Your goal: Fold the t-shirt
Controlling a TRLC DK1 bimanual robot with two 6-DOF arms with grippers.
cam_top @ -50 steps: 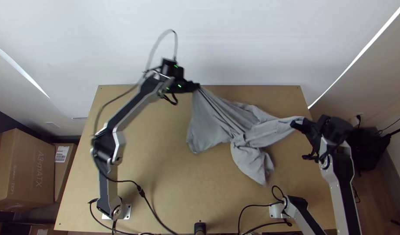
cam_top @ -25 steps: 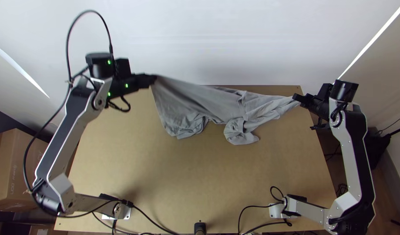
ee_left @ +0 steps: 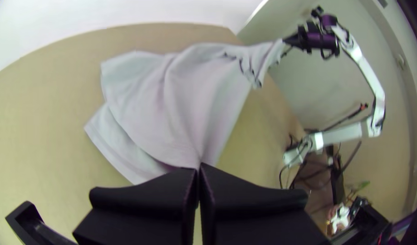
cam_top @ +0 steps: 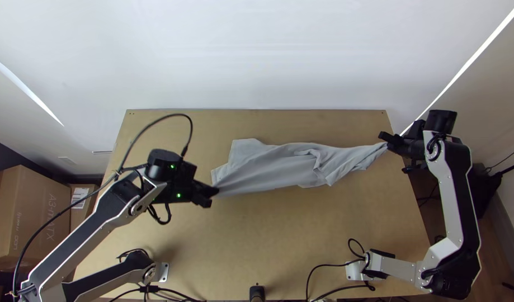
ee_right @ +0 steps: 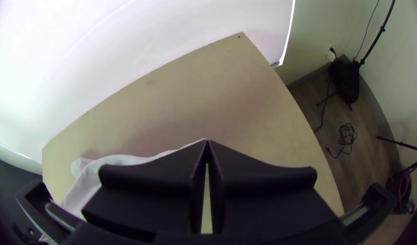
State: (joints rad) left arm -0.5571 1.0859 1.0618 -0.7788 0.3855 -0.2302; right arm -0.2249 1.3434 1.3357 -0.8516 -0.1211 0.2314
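A grey t-shirt [cam_top: 284,168] is stretched in loose folds across the far half of the wooden table [cam_top: 240,240]. One end is pinched by the left gripper [cam_top: 213,196] above the table's left side, the other by the right gripper [cam_top: 386,141] at its right edge.

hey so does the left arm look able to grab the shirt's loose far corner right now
Probably not: the left gripper is shut on another part of the t-shirt and would likely have to let go first, though nothing seems to cover the loose far corner.
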